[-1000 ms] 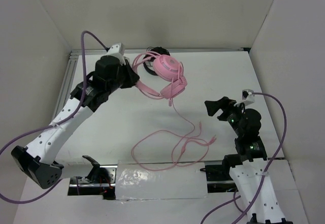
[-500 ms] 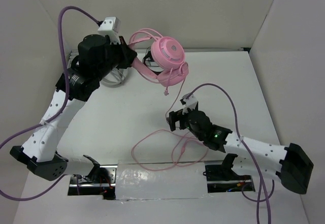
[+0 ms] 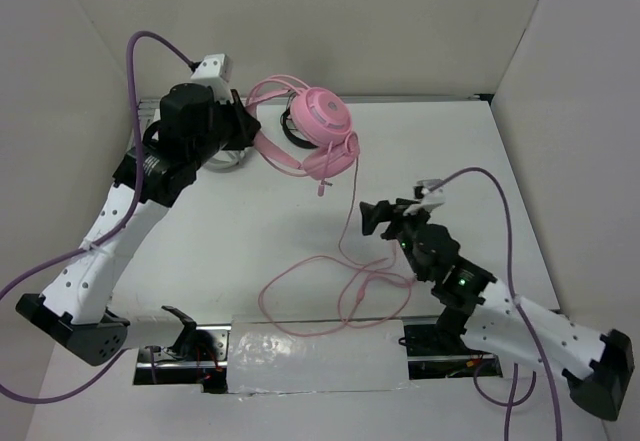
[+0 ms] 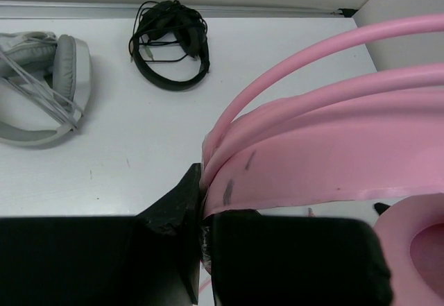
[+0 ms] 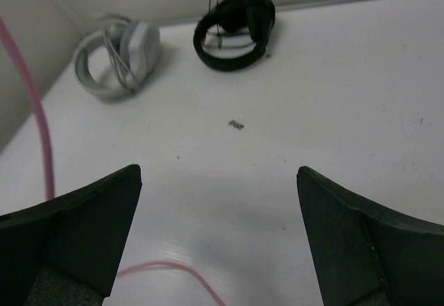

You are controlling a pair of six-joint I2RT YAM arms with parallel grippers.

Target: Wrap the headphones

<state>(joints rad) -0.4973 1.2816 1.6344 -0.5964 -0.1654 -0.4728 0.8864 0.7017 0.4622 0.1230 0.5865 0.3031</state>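
Observation:
The pink headphones (image 3: pixel 320 116) hang in the air over the far middle of the table. My left gripper (image 3: pixel 252 139) is shut on their pink headband (image 4: pixel 333 153), which fills the left wrist view beside the gripper (image 4: pixel 203 212). The thin pink cable (image 3: pixel 345 226) drops from the lower earcup and lies in loose loops (image 3: pixel 300 271) on the table near the front. My right gripper (image 3: pixel 372 218) is open and empty, just right of the hanging cable. In the right wrist view the gripper (image 5: pixel 218 174) is wide open, with the cable (image 5: pixel 38 119) at the left edge.
Grey-white headphones (image 4: pixel 41 91) lie at the far left, partly hidden by my left arm in the top view (image 3: pixel 225 156). Black headphones (image 4: pixel 170 42) lie at the far middle by the back wall. White walls enclose the table on three sides.
My right arm swung out towards the cable, then drew back a little to the right. My left arm raised the headphones a little higher and holds them aloft.

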